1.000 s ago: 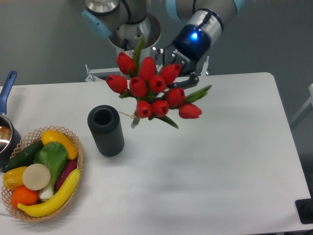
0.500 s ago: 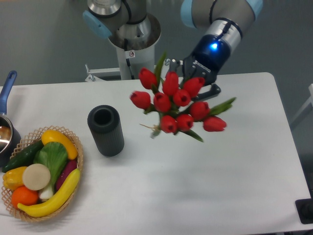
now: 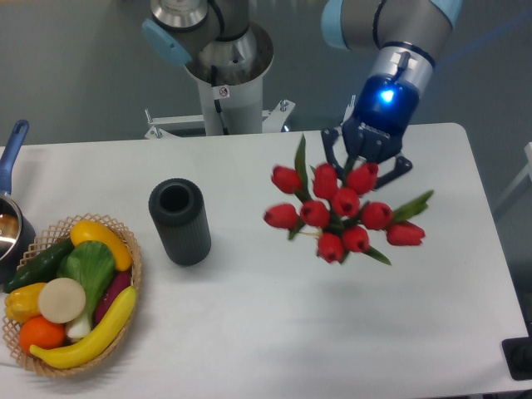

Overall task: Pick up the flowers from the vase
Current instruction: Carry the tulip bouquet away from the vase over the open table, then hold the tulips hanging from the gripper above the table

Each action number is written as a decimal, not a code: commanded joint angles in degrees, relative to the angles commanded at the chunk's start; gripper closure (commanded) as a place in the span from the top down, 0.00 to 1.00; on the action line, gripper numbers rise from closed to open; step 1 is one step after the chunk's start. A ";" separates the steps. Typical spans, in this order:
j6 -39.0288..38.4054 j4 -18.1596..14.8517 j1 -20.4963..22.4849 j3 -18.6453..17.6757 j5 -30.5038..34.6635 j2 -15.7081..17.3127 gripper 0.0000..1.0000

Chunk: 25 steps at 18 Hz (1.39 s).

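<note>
The robot's dark two-finger hand (image 3: 363, 163) has its fingers clamped on the bunch of red tulip buds with green leaves (image 3: 341, 212), which hangs in the air right of centre over the white bench (image 3: 274, 332). You can see the stems' grip point is mostly hidden behind the buds, but the fingers sit tight against the top of the bunch, just below the wrist with its glowing blue light.

The flowers are fully out of the dark grey matte cylindrical vase (image 3: 179, 221), which stands upright on the bench well to the left of them, mouth open and nothing in it.

Down at the near left there's a woven wicker basket (image 3: 130, 287) full of colourful fake fruit and veg: a yellow banana (image 3: 87, 337), an orange, a green cucumber and more. Just left of that, at the frame edge, part of a blue-handled metal pot (image 3: 10, 208) pokes in. The arm's grey base column (image 3: 224, 75) stands at the far side, behind the bench.
</note>
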 joint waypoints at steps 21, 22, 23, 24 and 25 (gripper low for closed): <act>10.28 -0.09 -5.00 2.38 30.23 -3.61 0.13; 10.37 -0.09 -5.79 2.64 32.08 -3.96 0.13; 10.37 -0.17 -6.50 3.25 33.40 -4.31 0.13; 10.37 -0.44 -6.94 4.04 34.46 -4.66 0.13; 10.37 -1.31 -7.21 4.92 35.51 -5.02 0.13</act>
